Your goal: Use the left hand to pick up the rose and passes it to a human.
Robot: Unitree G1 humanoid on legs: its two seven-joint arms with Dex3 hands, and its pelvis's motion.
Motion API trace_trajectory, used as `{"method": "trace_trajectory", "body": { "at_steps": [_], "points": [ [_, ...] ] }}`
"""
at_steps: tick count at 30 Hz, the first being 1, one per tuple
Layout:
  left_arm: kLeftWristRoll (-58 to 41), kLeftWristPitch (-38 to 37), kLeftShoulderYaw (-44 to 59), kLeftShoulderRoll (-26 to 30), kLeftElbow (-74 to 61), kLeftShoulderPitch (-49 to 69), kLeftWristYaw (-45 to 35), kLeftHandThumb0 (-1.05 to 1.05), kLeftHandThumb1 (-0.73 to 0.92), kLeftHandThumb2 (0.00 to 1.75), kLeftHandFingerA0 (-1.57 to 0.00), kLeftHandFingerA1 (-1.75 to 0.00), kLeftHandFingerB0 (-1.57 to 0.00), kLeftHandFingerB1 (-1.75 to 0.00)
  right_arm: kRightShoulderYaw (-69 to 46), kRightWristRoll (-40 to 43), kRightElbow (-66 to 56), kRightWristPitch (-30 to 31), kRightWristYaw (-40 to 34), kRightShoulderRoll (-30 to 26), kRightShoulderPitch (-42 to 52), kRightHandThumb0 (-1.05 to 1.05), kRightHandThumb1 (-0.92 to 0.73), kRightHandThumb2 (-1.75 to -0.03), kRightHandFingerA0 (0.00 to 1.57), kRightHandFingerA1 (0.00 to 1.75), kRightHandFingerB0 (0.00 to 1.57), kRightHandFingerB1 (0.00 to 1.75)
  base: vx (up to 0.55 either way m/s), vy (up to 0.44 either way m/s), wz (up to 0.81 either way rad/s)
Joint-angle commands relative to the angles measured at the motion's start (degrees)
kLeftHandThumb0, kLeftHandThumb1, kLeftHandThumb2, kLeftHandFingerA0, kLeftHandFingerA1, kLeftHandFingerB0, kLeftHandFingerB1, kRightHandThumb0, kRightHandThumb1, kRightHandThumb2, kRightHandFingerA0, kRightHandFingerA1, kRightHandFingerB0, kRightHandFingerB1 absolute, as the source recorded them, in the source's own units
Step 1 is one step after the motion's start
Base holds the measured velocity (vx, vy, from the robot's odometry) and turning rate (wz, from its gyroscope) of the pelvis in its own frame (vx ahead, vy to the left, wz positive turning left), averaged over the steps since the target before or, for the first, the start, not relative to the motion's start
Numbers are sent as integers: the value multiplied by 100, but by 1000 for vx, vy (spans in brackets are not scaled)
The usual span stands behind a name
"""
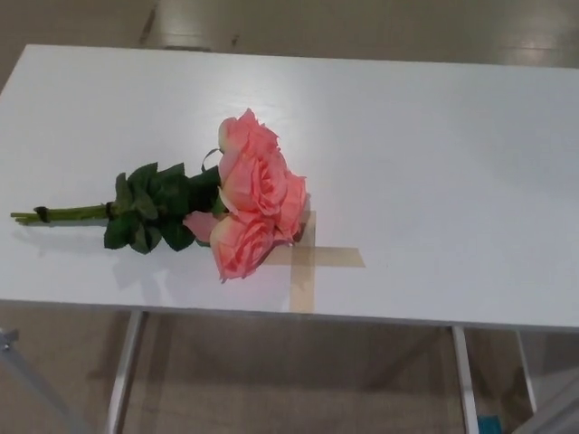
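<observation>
A bunch of pink roses (253,194) lies flat on the white table (434,154), blooms toward the middle. Dark green leaves (149,208) sit behind the blooms, and the thin green stems (63,214) point to the left, near the table's left edge. The blooms partly cover a cross of tan tape (312,258). Neither of my hands shows in the head view, and no person is visible.
The table's front edge runs across the lower part of the picture, with metal legs (122,371) and the floor below it. A grey bar (27,375) slants at the lower left.
</observation>
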Motion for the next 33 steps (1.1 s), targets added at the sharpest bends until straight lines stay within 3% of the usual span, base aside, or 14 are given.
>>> {"method": "trace_trajectory", "body": {
  "at_steps": [1, 8, 11, 12, 14, 15, 18, 19, 20, 22, 23, 25, 27, 33],
  "points": [
    [-37, -180, -29, 59, 84, 39, 5, -36, 51, 68, -51, -46, -38, -41, -13, 25, 70, -59, -97, -22, 19, -39, -55, -75, 64, 53, 50, 48, 0, 0, 0],
    [-71, -270, -45, 59, 65, 40, -113, -32, 55, 58, -41, -36, -28, -31, -16, 44, 79, -56, -108, -17, 32, -39, -55, -75, 65, 53, 50, 48, 0, 0, 0],
    [-49, -534, -172, 140, -46, 107, -604, -24, 37, 90, -8, -50, -8, -49, -4, 37, 81, -65, -119, 2, 69, -39, -55, -75, 65, 53, 50, 48, 0, 0, 0],
    [-63, -767, -262, 210, -254, 202, -1066, -49, 49, 55, -18, -29, -19, -28, 5, 31, 82, -79, -136, 17, 120, -39, -55, -75, 66, 54, 49, 48, 0, 0, 0],
    [-89, -799, -291, 220, -299, 238, -1135, -49, 49, 55, -18, -29, -19, -28, 8, 31, 82, -84, -137, 14, 136, -39, -55, -75, 66, 54, 49, 48, 0, 0, 0],
    [-317, -887, -397, 425, -874, 352, -2416, -32, 22, 83, 0, -48, 0, -46, -3, 40, 85, -94, -141, 6, 136, -39, -55, -75, 66, 54, 49, 48, 0, 0, 0],
    [-763, -547, -483, 733, -1824, 559, -3878, -33, 20, 82, 0, -48, 0, -45, -6, 42, 86, -107, -143, 4, 128, -39, -55, -75, 66, 53, 48, 48, 0, 0, 0],
    [-899, -409, -508, 821, -2228, 697, -4106, -64, 47, 55, -18, -29, -20, -28, -2, 39, 86, -108, -145, 5, 124, -39, -55, -75, 66, 54, 48, 48, 0, 0, 0],
    [-1162, -178, -543, 973, -2989, 968, -4452, -31, 19, 83, -7, -50, -6, -48, 4, 33, 87, -105, -147, 5, 116, -39, -55, -75, 66, 54, 48, 48, 0, 0, 0],
    [-1607, 134, -554, 1154, -4229, 1467, -4728, -29, 20, 83, -11, -51, -9, -49, 11, 29, 82, -114, -144, 3, 127, -40, -55, -75, 66, 54, 48, 48, 0, 0, 0],
    [-1984, 111, -560, 1305, -5189, 1895, -4870, -57, 45, 55, -34, -37, -27, -30, 5, 40, 75, -122, -138, 2, 140, -40, -55, -75, 66, 54, 47, 47, 0, 0, 0],
    [-2340, 212, -517, 1425, -6013, 2248, -4926, -49, 34, 75, -37, -53, -19, -41, -5, 53, 71, -119, -136, 1, 141, -40, -55, -75, 66, 54, 47, 47, 0, 0, 0],
    [-2496, 191, -475, 1445, -6435, 2419, -4887, -50, 44, 54, -42, -40, -36, -33, -10, 60, 74, -113, -131, -1, 135, -40, -55, -75, 66, 53, 47, 47, 0, 0, 0],
    [-2823, -55, -387, 1323, -7811, 3026, -4459, -50, 37, 71, -45, -52, -44, -48, 12, 52, 81, -85, -113, -5, 87, -40, -55, -75, 65, 53, 47, 47, 0, 0, 0]
  ]
}}
